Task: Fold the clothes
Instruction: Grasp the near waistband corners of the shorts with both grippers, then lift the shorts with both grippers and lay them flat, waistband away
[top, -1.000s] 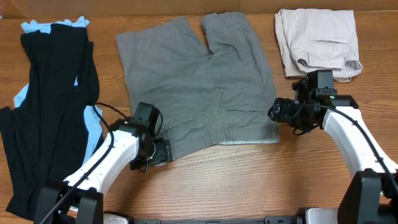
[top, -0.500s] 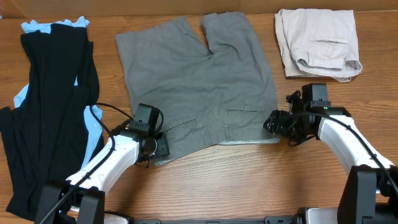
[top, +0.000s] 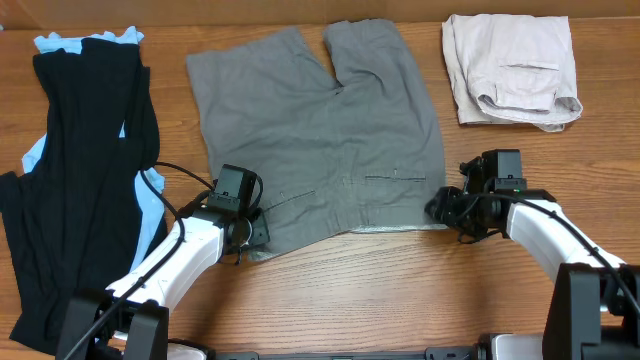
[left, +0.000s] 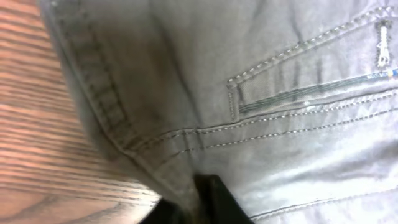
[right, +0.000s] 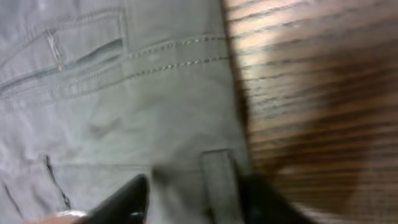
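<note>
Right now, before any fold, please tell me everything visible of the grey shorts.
The grey shorts look like medium-grey woven cotton. They lie flat on the wooden table, legs away from the robot, waistband near, showing slit pockets, pale stitching, a belt loop and a paler lining strip along the waistband. The left fingers touch its left corner; the right fingers straddle its right corner.
</note>
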